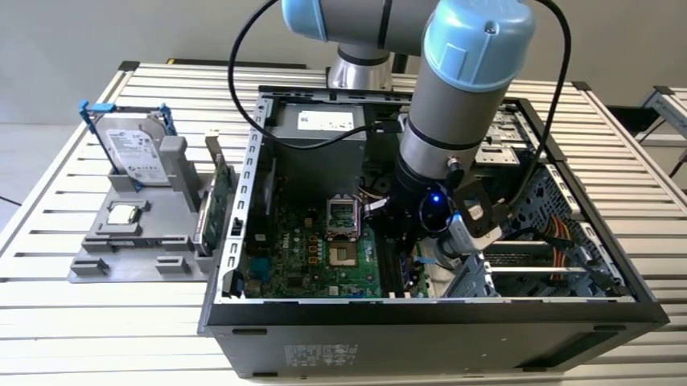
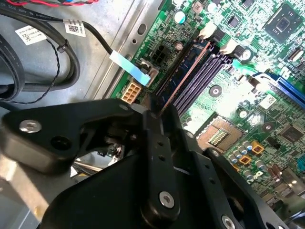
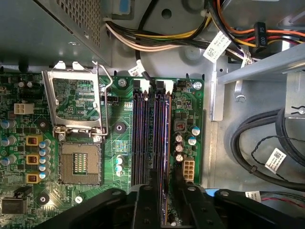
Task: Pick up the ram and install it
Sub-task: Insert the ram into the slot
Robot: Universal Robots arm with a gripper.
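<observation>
We find the arm reaching down into the open black desktop computer case (image 1: pixel 429 322), which lies on its side on the slatted metal surface (image 1: pixel 64 322). The black two-fingered gripper (image 2: pixel 155 114) hangs just above the green motherboard (image 3: pixel 119 157), over its bank of long dark memory slots (image 3: pixel 152 124). In the second wrist view the jaws are closed on the ram (image 2: pixel 183 78), a long, thin, dark circuit-board stick seen edge-on as a narrow brownish line. The stick runs straight out from between the jaws, its long axis parallel to the slots and lying directly over them; its far end points toward the white latch clips (image 2: pixel 207 31) at the end of the slots. We cannot tell from these views whether its lower edge already touches a slot. In the first wrist view the slots run lengthwise away from the jaws, beside the open silver processor socket frame (image 3: pixel 76 102). In the exterior view, the grey parts tray (image 1: pixel 140 257) with the upright silver hard drive (image 1: pixel 140 153) stands well apart, on the exterior view's left.
</observation>
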